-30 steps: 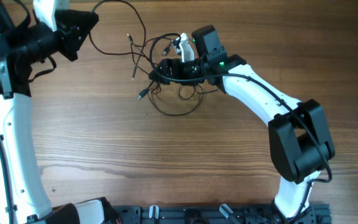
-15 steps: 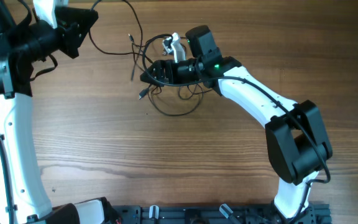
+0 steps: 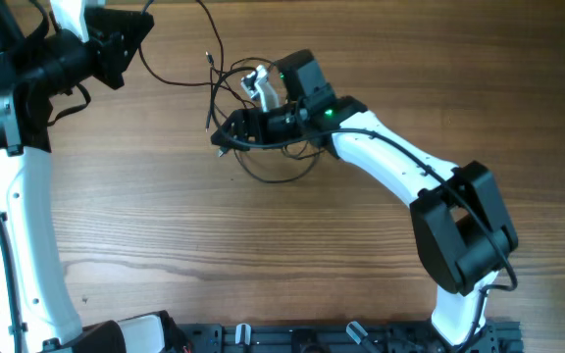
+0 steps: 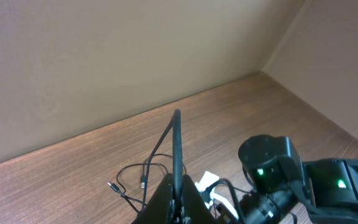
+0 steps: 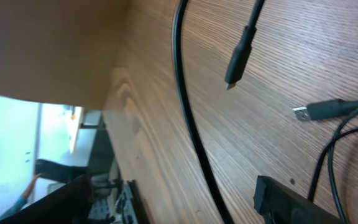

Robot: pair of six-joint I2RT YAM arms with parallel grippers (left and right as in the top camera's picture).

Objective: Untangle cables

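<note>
- The right fingers (image 5: 284,198) had advanced leftward above the tangled cables (image 3: 275,181) at the far centre of the worktop (image 3: 263,265). They stood spread, with the arm's own cable looping in front of them.
- The left fingers (image 4: 161,205) stayed clenched on a raised length of the cables at far left.
- Judgement: a second grasp appeared imminent, and separation had not yet begun.

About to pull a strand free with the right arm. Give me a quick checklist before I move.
1. Left fingers shut on a cable strand: ok.
2. Right fingers down at the tangle: not ok, still above it.
3. Right fingers around one strand only: cannot tell.
4. Nearest plug end lying free on the table: ok.
5. Strands of the tangle separated: not ok, they cross and loop together.
</note>
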